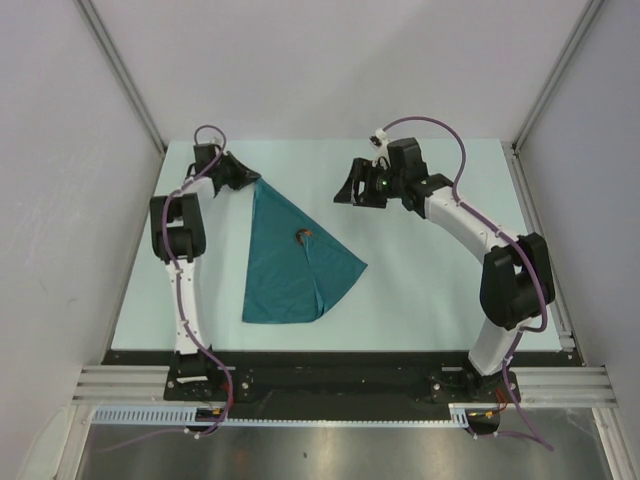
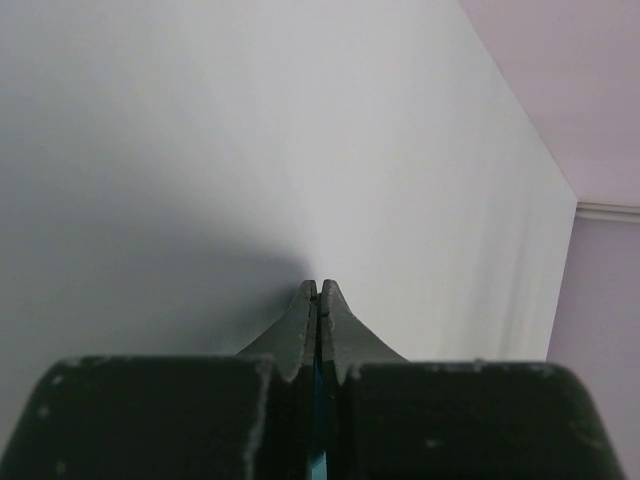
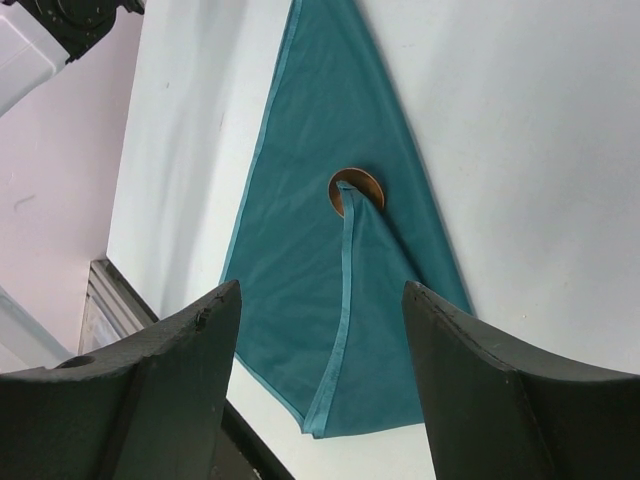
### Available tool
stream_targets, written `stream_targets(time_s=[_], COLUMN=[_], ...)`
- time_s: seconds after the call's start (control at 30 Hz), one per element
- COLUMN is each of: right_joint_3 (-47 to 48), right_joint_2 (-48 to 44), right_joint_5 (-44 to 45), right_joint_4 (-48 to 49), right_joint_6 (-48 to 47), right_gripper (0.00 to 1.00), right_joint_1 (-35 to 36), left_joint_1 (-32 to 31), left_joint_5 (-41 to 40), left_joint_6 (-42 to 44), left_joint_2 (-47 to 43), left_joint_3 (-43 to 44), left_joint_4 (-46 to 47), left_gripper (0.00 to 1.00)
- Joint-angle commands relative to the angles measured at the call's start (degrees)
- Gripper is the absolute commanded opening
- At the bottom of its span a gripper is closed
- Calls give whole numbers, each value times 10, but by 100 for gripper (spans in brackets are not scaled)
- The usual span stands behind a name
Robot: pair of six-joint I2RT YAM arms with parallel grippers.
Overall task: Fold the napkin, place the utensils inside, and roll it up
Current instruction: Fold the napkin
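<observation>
Though folded into a long wedge, the napkin (image 1: 290, 265) lies on the table's (image 1: 430, 290) left half, narrow tip toward the far left corner, wide end toward the near edge. Only the spoon's (image 1: 305, 236) copper bowl peeks from a fold. The left gripper (image 1: 250, 178) pinches that far tip. The right gripper (image 1: 352, 192) hangs spread wide, holding nothing, right of the cloth.

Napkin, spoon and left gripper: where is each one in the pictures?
napkin (image 1: 290, 265), top view, middle of the cloth.
spoon (image 3: 368, 186), right wrist view, uncovered edge of the copper bowl.
left gripper (image 2: 317, 296), left wrist view, between its shut fingertips.
</observation>
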Motion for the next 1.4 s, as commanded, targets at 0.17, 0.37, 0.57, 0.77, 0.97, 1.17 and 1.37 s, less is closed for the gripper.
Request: stream_targets(time_s=[0.17, 0.37, 0.57, 0.77, 0.97, 1.17, 1.37], right_joint_3=[3, -15, -47, -80, -122, -161, -186], right_joint_2=[2, -12, -35, -60, -89, -126, -147], right_joint_5=[7, 14, 17, 20, 26, 39, 46], right_joint_4=[10, 9, 16, 21, 27, 36, 40], right_joint_6=[-1, -8, -10, -13, -13, -11, -10], right_gripper=[71, 70, 70, 70, 70, 70, 70], right_joint_1=[-1, -1, -1, 3, 5, 7, 9], left_joint_1=[-17, -41, -111, -184, -253, -310, -353], left_joint_5=[-3, -36, -84, -151, -173, -195, -208], left_joint_6=[-36, -49, -40, -34, -18, -34, -67], left_joint_2=[-163, -272, -367, -428, -448, -483, -500], left_joint_3=[-182, -324, -428, -502, -536, -592, -639], left_joint_4=[189, 269, 281, 259, 239, 256, 280], left_gripper=[0, 0, 0, 0, 0, 0, 0])
